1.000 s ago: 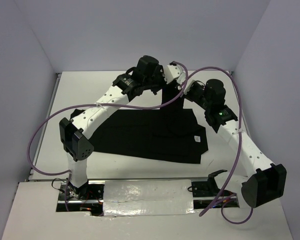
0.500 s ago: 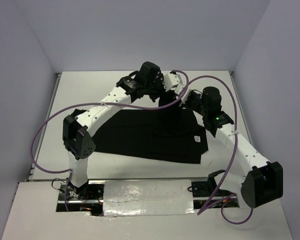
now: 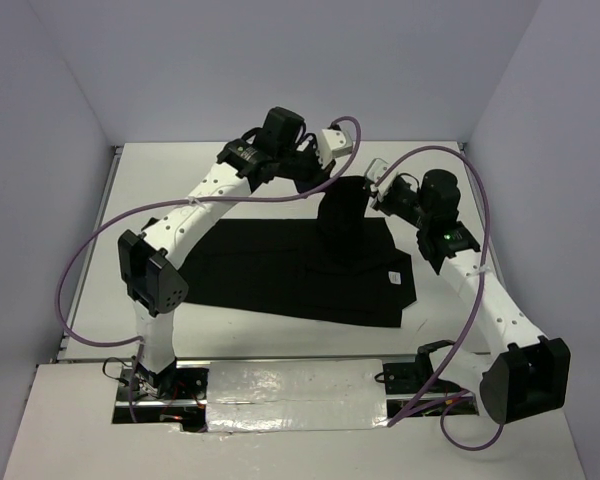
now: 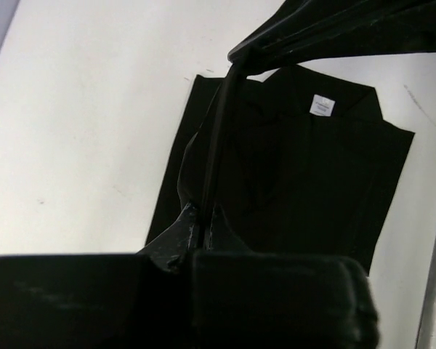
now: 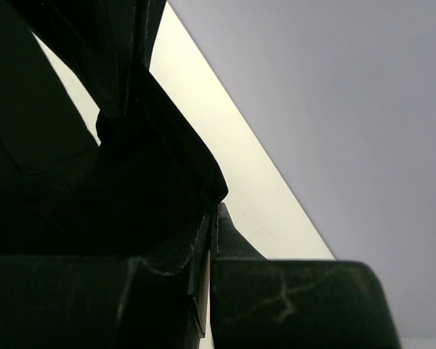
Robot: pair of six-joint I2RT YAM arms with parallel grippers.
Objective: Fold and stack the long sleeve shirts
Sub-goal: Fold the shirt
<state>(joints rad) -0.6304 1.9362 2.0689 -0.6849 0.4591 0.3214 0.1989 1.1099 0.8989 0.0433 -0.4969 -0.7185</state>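
Note:
The black long sleeve shirt lies partly folded on the white table, its small white tag near the right edge. One part of the shirt is pulled up off the table between both grippers at the back. My left gripper is shut on a thin edge of the cloth; its fingertips pinch it, with the tag below. My right gripper is shut on a bunched fold of the shirt.
Grey walls stand close to the table on the left, back and right. Purple cables loop beside both arms. A silver taped strip runs along the near edge between the arm bases.
Both grippers have come down slightly with the cloth, and the left has moved toward the front. The held part still hangs as a column above the flat shirt.

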